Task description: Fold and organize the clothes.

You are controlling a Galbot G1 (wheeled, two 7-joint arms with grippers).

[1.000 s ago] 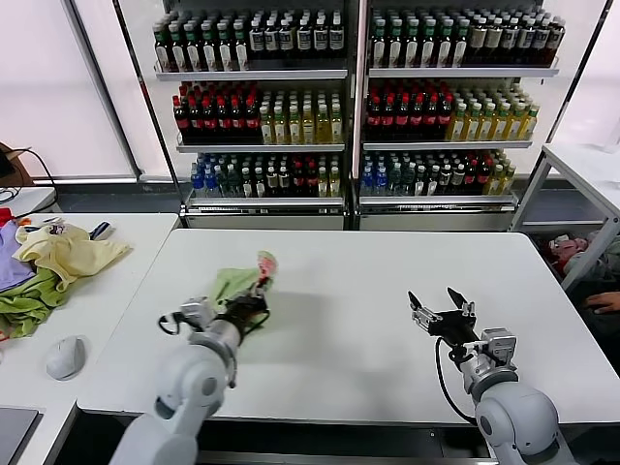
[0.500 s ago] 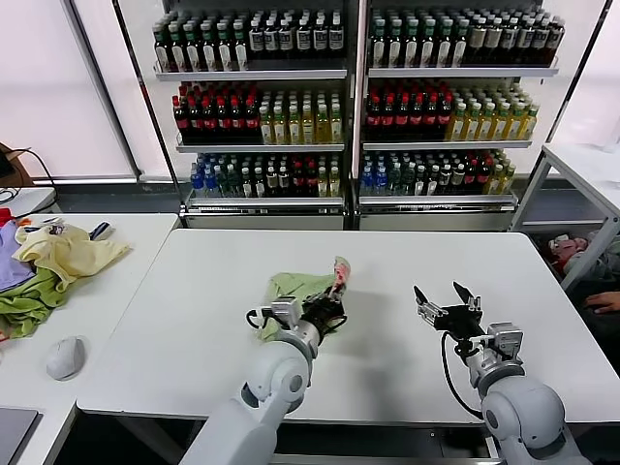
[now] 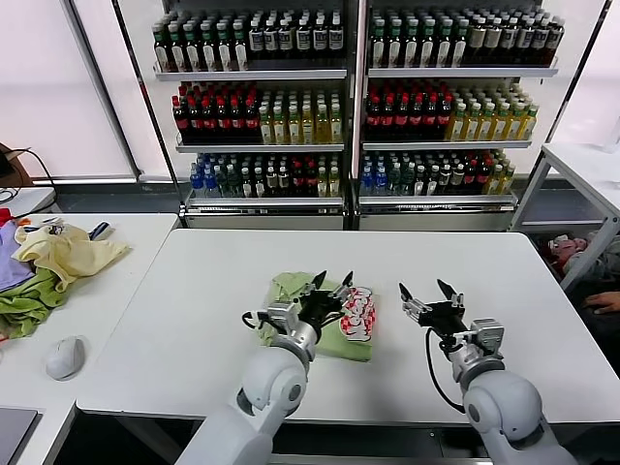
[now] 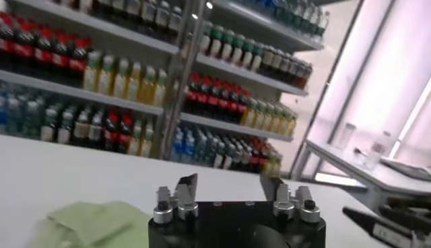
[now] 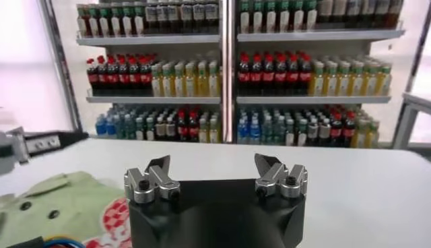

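Observation:
The light green shirt (image 3: 339, 331) lies folded on the white table (image 3: 194, 291) near its front middle, with the red-and-white printed patch (image 3: 358, 312) on top at its right end. My left gripper (image 3: 330, 284) is open and empty well above the shirt. My right gripper (image 3: 425, 294) is open and empty, a little to the right of the shirt. The shirt also shows in the left wrist view (image 4: 87, 222) and in the right wrist view (image 5: 60, 205), lying flat on the table.
A second table (image 3: 97, 300) on the left holds a pale yellow garment (image 3: 68, 252), darker green (image 3: 24, 305) and purple (image 3: 8, 266) garments, and a grey mouse (image 3: 66, 356). Shelves of bottles (image 3: 349, 97) stand behind the table. A white side table (image 3: 581, 165) is at the right.
My left gripper carried the shirt from the table's left to its front middle, let it go and opened. The shirt now lies flat, patch up. My right gripper moved slightly left.

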